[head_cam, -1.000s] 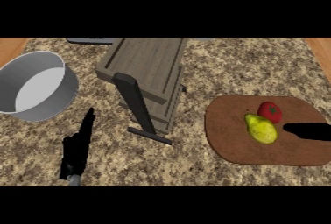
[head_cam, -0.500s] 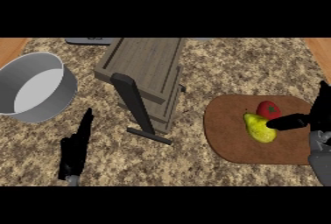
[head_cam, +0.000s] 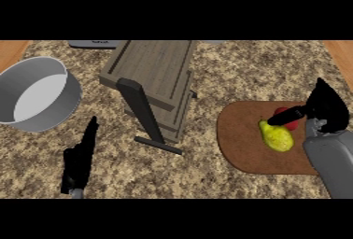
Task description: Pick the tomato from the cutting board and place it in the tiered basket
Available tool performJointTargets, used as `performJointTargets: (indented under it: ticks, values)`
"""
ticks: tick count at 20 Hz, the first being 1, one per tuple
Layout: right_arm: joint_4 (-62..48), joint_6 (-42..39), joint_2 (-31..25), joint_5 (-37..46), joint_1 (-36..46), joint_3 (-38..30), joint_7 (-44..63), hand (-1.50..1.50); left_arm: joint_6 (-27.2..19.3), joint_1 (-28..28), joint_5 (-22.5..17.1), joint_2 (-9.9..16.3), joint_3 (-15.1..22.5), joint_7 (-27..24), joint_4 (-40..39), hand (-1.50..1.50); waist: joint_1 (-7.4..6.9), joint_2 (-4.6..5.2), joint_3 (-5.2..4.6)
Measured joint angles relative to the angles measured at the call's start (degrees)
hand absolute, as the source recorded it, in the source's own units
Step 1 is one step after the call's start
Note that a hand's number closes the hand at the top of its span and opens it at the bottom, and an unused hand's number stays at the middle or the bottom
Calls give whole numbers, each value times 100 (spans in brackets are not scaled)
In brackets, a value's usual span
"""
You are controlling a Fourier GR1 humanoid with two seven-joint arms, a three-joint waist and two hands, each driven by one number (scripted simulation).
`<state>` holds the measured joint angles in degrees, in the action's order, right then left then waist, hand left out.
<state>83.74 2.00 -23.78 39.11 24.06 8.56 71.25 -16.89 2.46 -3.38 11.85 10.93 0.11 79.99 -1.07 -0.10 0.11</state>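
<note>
A red tomato (head_cam: 284,112) lies on the brown cutting board (head_cam: 244,149) at the right, right beside a yellow pear (head_cam: 276,136). My right hand (head_cam: 324,108) hangs over the board's right side, open, its thumb stretched left across the tomato and hiding most of it. The wooden tiered basket (head_cam: 153,77) with its dark upright post (head_cam: 142,110) stands in the middle of the counter. My left hand (head_cam: 80,161) rests open at the lower left, fingers up.
A large grey pot (head_cam: 34,93) sits at the far left. A dark object (head_cam: 95,43) peeks in at the counter's back edge. Speckled granite counter (head_cam: 207,177) spreads between the basket and the board.
My right arm has come up from the lower right edge and moved over the cutting board; its thumb now covers the tomato. The left hand has stayed still.
</note>
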Motion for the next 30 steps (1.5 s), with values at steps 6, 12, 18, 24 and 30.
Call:
performJointTargets:
  ticks: [6,12,18,24,30]
  values:
    - [-566,-348,279,-47,169,-222,-22,-150,18,90,-7,-2,-31,-6,69,0,30,-5,1]
    - [-812,-600,509,-61,402,-495,4,-150,6,128,47,-30,-43,-38,73,0,74,-17,4]
    - [-1128,-785,611,-23,465,-767,-88,-150,70,143,44,-24,-84,-36,84,0,88,-17,7]
    - [-1422,-821,809,12,400,-1030,-247,-150,83,150,67,-42,-106,65,121,0,93,-18,7]
    - [-1588,-863,860,7,359,-1331,-398,-150,125,150,86,-84,-143,5,91,0,101,-21,8]
